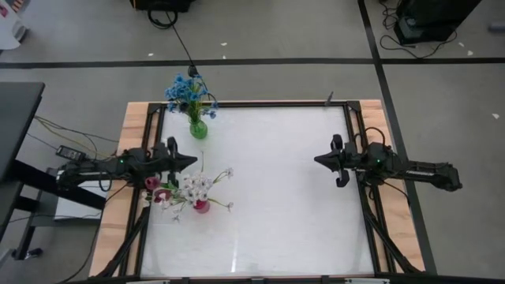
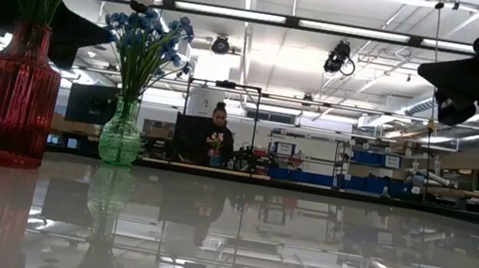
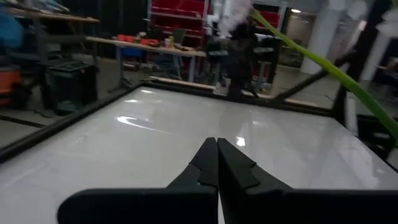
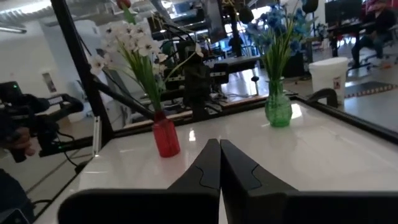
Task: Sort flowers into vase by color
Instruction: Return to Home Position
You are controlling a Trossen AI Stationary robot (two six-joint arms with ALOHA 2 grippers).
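left gripper (image 3: pixel 217 143) closed (wrist view), person (image 2: pixel 216 136) beyond

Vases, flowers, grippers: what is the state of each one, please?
Green vase: upright, holds blue flowers.
Red vase: upright, holds white flowers and tulips.
Left gripper: jaws shut, empty.
Right gripper: jaws shut, empty.
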